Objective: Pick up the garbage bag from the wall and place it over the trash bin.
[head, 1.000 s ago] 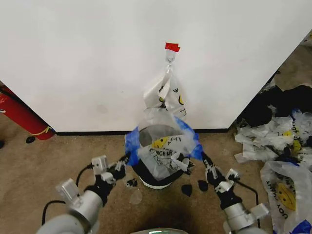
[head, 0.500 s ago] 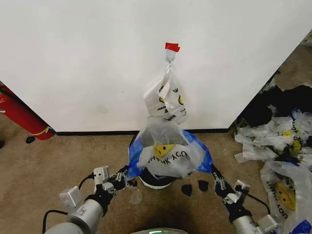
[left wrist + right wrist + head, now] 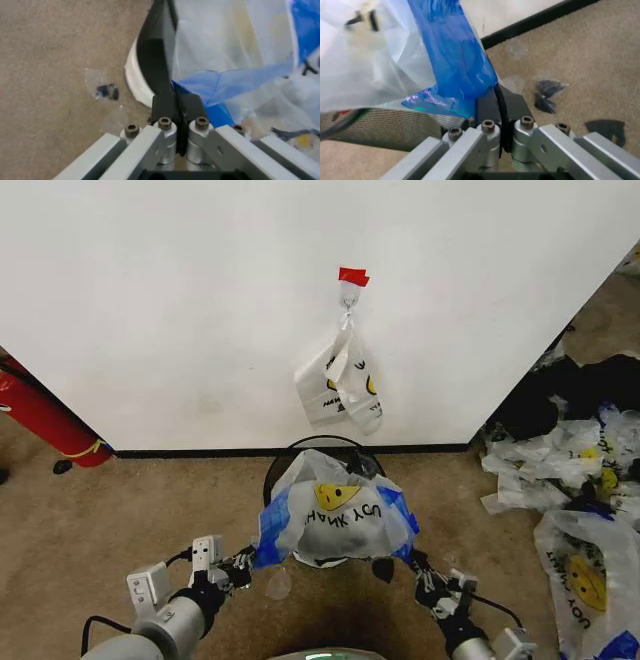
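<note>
Red metal of one fire extinguisher (image 3: 40, 418) leans at the far left by the wall (image 3: 180, 300). Two grippers work low in the head view: the left gripper (image 3: 243, 559) has its jaws pressed together on one blue handle of the garbage bag (image 3: 335, 520), which is stretched between them over the near side of the one trash bin (image 3: 290, 460). A second smiley bag (image 3: 340, 385) hangs from the hook. The right gripper (image 3: 418, 565) pinches the other blue handle. More bags (image 3: 570, 480) litter the floor at right.

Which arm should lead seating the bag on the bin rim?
Neither clearly: left gripper and right gripper each clamp a blue handle of the garbage bag, either side of the trash bin.
</note>
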Controlling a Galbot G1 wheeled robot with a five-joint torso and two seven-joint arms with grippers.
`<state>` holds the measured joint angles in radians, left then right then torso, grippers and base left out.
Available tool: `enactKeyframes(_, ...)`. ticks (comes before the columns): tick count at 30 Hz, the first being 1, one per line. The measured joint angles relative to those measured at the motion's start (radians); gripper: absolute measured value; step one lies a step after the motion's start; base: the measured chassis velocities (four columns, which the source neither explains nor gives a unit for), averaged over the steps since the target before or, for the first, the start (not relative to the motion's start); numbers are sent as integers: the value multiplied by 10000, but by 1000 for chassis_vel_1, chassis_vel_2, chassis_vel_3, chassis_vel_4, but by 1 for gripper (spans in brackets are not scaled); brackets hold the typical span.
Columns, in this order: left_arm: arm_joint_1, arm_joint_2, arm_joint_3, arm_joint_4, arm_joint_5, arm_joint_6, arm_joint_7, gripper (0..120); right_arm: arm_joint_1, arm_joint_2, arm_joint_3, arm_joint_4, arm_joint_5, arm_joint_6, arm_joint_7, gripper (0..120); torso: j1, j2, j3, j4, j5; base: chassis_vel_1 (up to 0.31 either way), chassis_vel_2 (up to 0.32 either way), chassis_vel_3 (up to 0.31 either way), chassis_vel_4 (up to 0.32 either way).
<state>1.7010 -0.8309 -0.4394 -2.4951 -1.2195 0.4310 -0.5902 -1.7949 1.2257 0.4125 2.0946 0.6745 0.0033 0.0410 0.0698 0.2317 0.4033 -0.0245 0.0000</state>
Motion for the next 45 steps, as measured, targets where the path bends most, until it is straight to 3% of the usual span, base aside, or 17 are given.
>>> enactKeyframes(14, -88, 146, 207, 425, -95, 539, -170, 0, 835, -177, -82, -439, 427, -858, 555, 0, 0, 0, 0, 0, 0, 0, 0, 0, 0)
enactKeyframes(25, -1394, 219, 991, 1567, 53, 837, -315, 0, 2457, -84, -534, -1006, 1023, -2014, 1618, 0, 0, 0, 1, 1, 0, 0, 0, 0, 0)
enactKeyframes(45, -2029, 96, 1637, 2165, 607, 827, -332, 0, 3144, -96, -785, -1441, 1124, -2520, 2132, 0, 0, 0, 0, 0, 0, 0, 0, 0, 0)
